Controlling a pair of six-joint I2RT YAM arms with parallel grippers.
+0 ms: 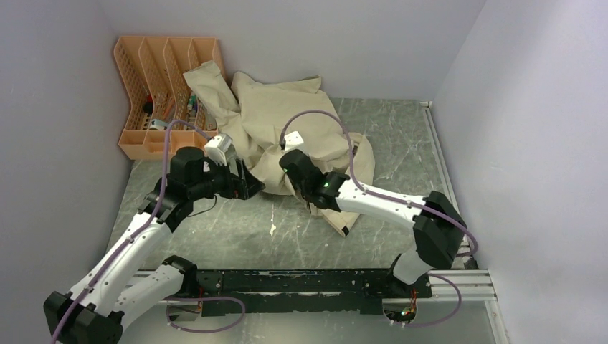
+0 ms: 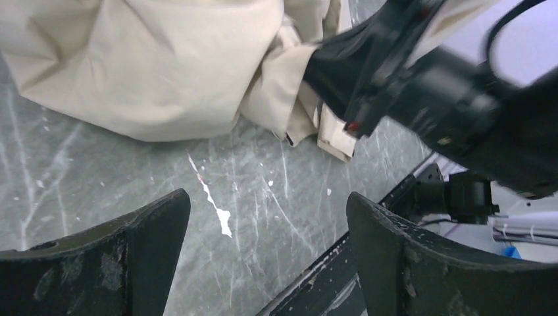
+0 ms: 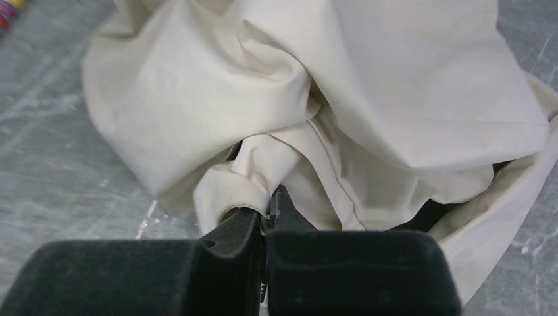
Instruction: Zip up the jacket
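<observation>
The right hand (image 3: 266, 214) is clenched on a hem fold of the crumpled beige fabric jacket (image 3: 368, 85) heaped just ahead, probably to spread it. The left hand (image 2: 268, 230) hangs released above the grey tabletop (image 2: 99, 178), just beside the heap.

Orange slotted organizer (image 1: 161, 93) back-left on grey marbled table (image 1: 401, 143).
</observation>
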